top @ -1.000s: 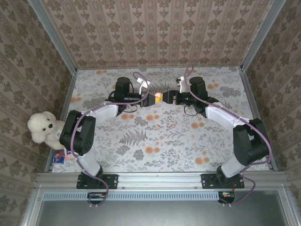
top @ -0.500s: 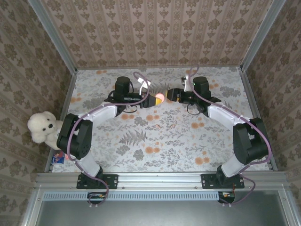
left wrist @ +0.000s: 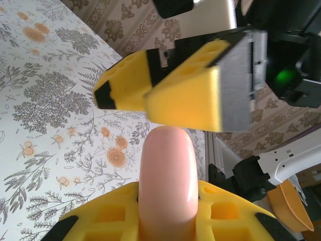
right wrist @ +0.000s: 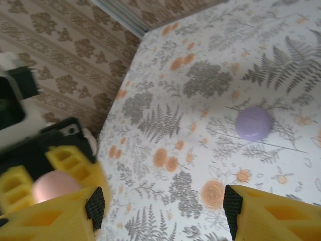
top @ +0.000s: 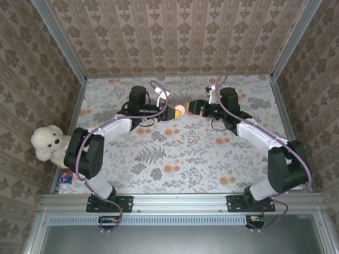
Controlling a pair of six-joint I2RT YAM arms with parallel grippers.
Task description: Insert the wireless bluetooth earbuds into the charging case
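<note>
A smooth pink rounded charging case (left wrist: 168, 175) stands up between the yellow fingers of my left gripper (left wrist: 168, 206), which is shut on it. From above, the case (top: 179, 109) hangs over the far middle of the table, held by the left gripper (top: 170, 111). My right gripper (top: 194, 107) faces it from the right, a small gap away. Its yellow fingers (left wrist: 188, 98) hover just beside the case's tip. In the right wrist view the right gripper (right wrist: 163, 206) is open with nothing between its fingers, and the case (right wrist: 52, 187) is at the lower left.
A small lilac round object (right wrist: 253, 123) lies on the floral tablecloth (top: 180, 153) beyond the right gripper. Patterned walls and metal rails close in the table. A white teddy bear (top: 48, 143) sits outside the left rail.
My right gripper, which was up against the pink case a second ago, has drawn back a little to the right. The left gripper still holds the case in place.
</note>
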